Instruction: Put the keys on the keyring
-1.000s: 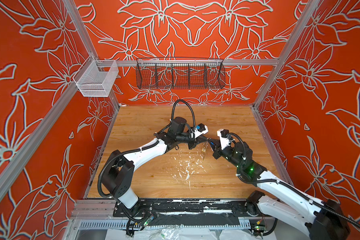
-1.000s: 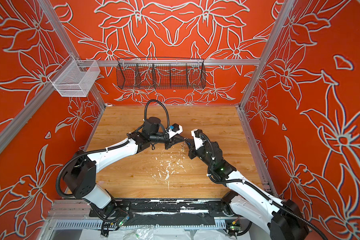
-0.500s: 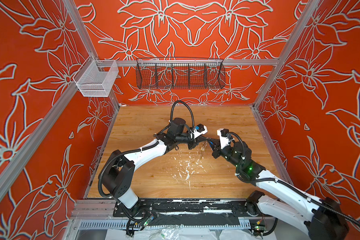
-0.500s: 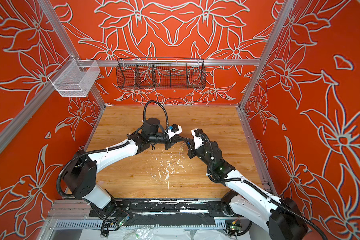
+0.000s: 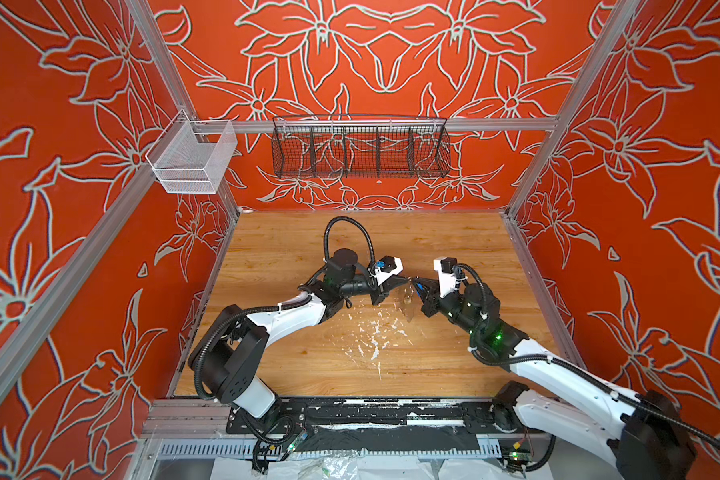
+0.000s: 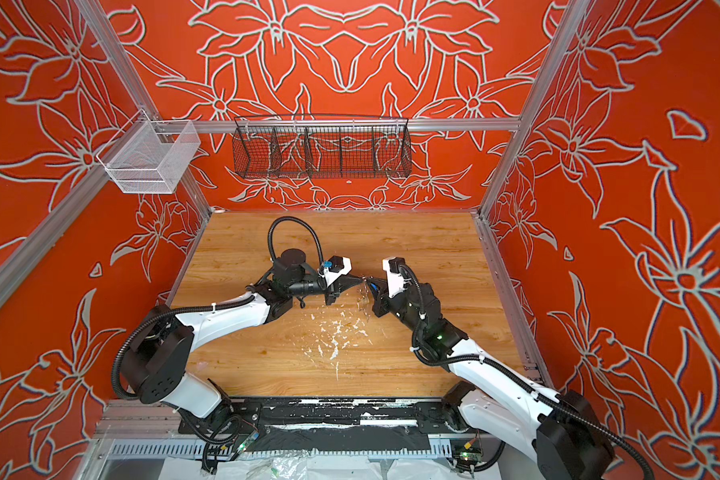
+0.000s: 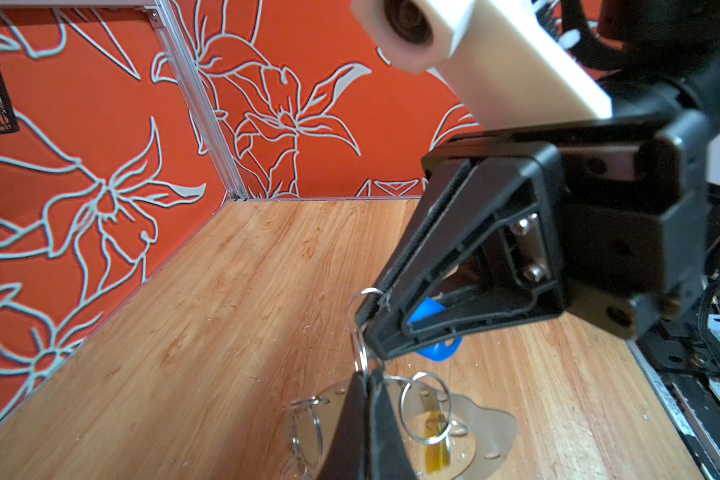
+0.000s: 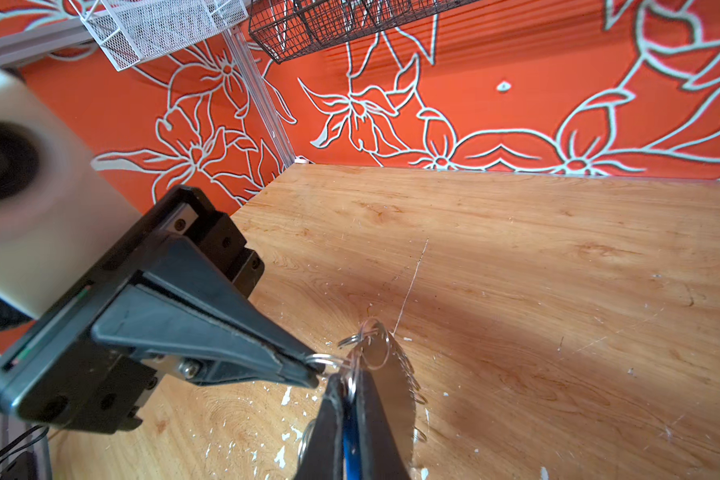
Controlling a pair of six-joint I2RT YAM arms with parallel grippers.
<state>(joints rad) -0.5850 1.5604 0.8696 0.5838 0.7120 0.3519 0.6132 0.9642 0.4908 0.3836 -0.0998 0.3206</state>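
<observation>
Grey metal keyring plate [image 8: 391, 395] shows at a steep slant in the right wrist view. The left wrist view shows its face, with a yellow plastic key tag [image 7: 435, 444] at its hole. Left of the plate, the left gripper [image 8: 314, 369] is pressed together on a thin wire loop [image 8: 321, 359]. Right of it, the right gripper [image 7: 371, 332] pinches a blue oval-tagged key [image 7: 427, 313]. Beneath the plate is a flecked wooden tabletop [image 5: 433, 361], with orange floral walls [image 5: 391, 62] around. The plate's lower edge is cut off.

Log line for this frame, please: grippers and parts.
left gripper: shut on loop | right gripper: shut on blue key | tips: together | keyring: beside tips | key on loop: cannot tell
</observation>
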